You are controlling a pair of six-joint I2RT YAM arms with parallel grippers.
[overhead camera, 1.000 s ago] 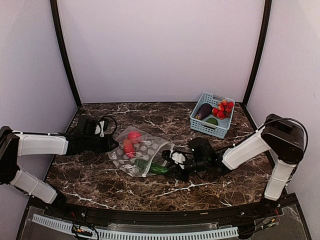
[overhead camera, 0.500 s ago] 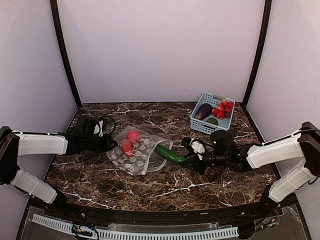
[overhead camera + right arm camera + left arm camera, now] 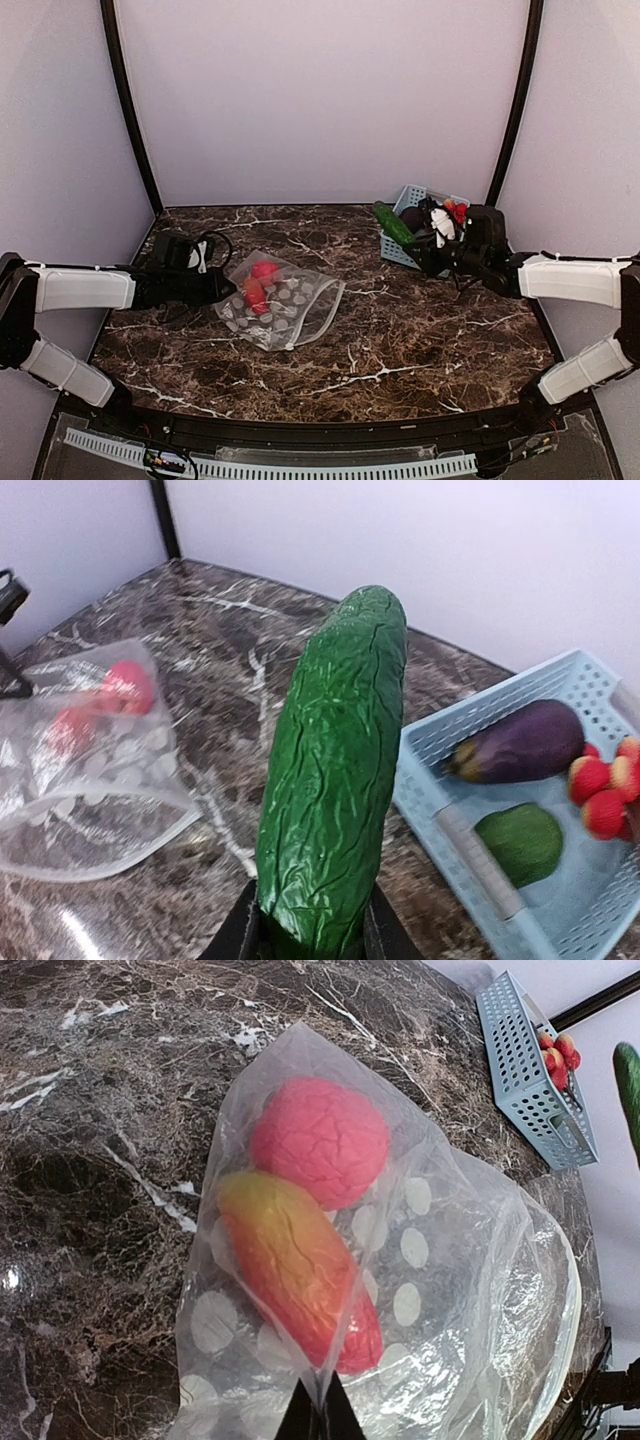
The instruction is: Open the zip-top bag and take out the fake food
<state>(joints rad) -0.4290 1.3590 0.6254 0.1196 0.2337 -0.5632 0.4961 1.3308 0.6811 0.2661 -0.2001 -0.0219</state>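
**Desk:** Top cam first, pls. Where's the bag?

**Me:** I've got the zip-top bag [image 3: 290, 312] lying flat on the marble table [image 3: 400, 345], left of centre. My left gripper [image 3: 224, 289] is low at the bag's left edge. Two reddish pcs of fake food [image 3: 260, 283] sit inside, near that edge.

**Desk:** R side?

**Me:** My right gripper [image 3: 418, 240] is up by the blue basket [image 3: 393, 252], clamped on a green cucumber [image 3: 391, 221]. The cucumber is tilted and clear of the table. I can't tell from up here whether it's over the rim or just beside it.

**Desk:** L wrist cam?

**Me:** The fingers [image 3: 297, 1422] are pinched together on a fold of bag film at the bottom of view. Thru the plastic I see a pink round lump [image 3: 320, 1140] and a red-yellow oblong pc [image 3: 300, 1275], touching each other. There are pale dots on the face under them. The basket is far off, top right.

**Desk:** R wrist cam?

**Me:** The cucumber fills the middle of view, and both fingers [image 3: 245, 928] grip its lower end. The basket is just to the right and holds an eggplant [image 3: 515, 742], a green pc [image 3: 518, 842] and red balls [image 3: 600, 780]. The bag lies on the table to the left, well apart from the basket, w/ the reddish pcs inside.
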